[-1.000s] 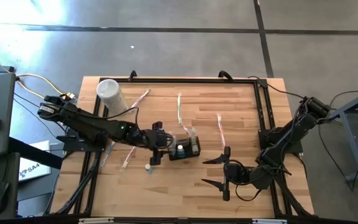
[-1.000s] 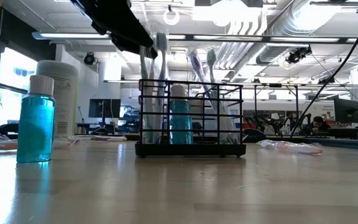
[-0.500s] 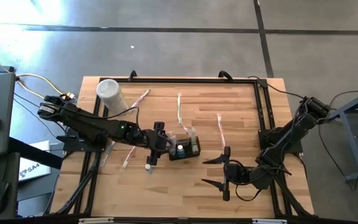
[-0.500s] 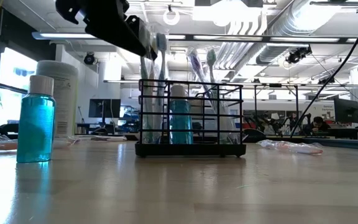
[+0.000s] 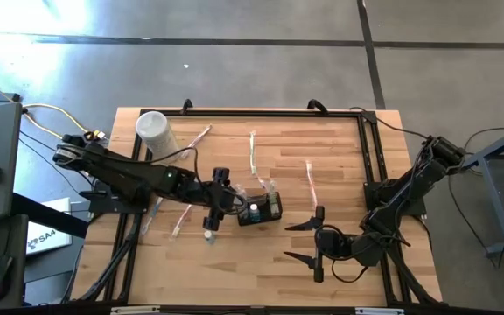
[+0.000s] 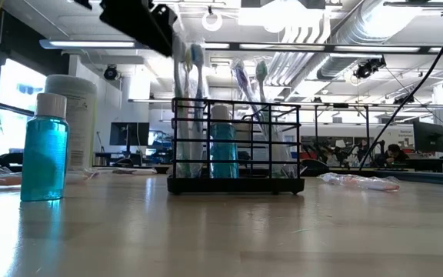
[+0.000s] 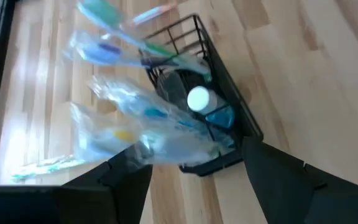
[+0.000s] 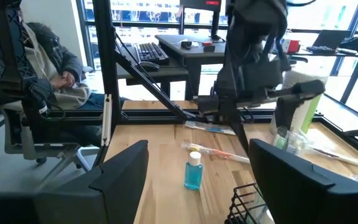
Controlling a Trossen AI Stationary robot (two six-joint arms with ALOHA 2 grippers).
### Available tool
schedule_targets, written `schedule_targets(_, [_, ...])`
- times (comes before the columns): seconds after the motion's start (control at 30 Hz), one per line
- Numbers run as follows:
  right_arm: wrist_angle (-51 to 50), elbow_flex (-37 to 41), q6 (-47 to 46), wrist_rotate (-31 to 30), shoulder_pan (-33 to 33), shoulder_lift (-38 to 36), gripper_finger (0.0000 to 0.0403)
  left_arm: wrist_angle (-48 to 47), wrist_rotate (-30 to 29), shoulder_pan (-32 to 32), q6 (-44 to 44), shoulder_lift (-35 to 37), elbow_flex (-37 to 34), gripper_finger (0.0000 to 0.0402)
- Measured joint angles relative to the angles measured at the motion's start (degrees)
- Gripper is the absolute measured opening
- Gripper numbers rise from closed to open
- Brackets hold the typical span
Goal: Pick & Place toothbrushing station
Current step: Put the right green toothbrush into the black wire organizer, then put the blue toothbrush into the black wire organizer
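Toothbrushing station: the toothbrushing station (image 5: 261, 209) is a small black wire box with open-top compartments, standing upright near the middle of the wooden table (image 5: 339, 166).
Contents: wrapped toothbrushes (image 6: 193, 69) stand up out of it, well above its rim; a blue bottle with a white cap (image 7: 199, 99) sits in one compartment.
Nearby: a second blue bottle (image 6: 44, 148) stands on the table just beside the station, on the left arm's side; a tall white canister (image 5: 155, 134) stands at the far left corner, well apart.
Loose items: more wrapped toothbrushes (image 5: 310, 182) lie flat on the boards around the station.
Left gripper: the left gripper (image 5: 218, 203) hovers just beside the station, above the table; its arm reaches in from the left edge. Its fingers (image 7: 278, 174) are spread apart and hold nothing.
Right gripper: the right gripper (image 5: 299, 241) waits high above the near right of the table, fingers spread wide, empty.
Background: a seated person (image 8: 39, 68) shows beyond the table in the right wrist view.
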State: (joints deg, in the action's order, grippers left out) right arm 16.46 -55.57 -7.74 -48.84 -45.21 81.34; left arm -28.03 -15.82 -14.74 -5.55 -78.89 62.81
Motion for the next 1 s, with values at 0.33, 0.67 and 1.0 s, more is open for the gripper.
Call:
schedule_targets(0.33, [-0.41,0.0,-0.01,1.26,0.02,0.0,0.027,-22.24,0.12,-2.7,10.18,0.0,8.73,0.0242])
schedule_targets(0.67, [-0.55,0.0,-0.01,1.33,0.02,0.0,0.027,-42.44,-6.83,-2.49,24.48,0.04,10.73,0.0242])
schedule_targets(1.0, [-2.6,0.02,-1.58,1.31,0.02,0.0,0.027,-46.11,5.68,-2.56,38.28,-0.17,10.69,0.0242])
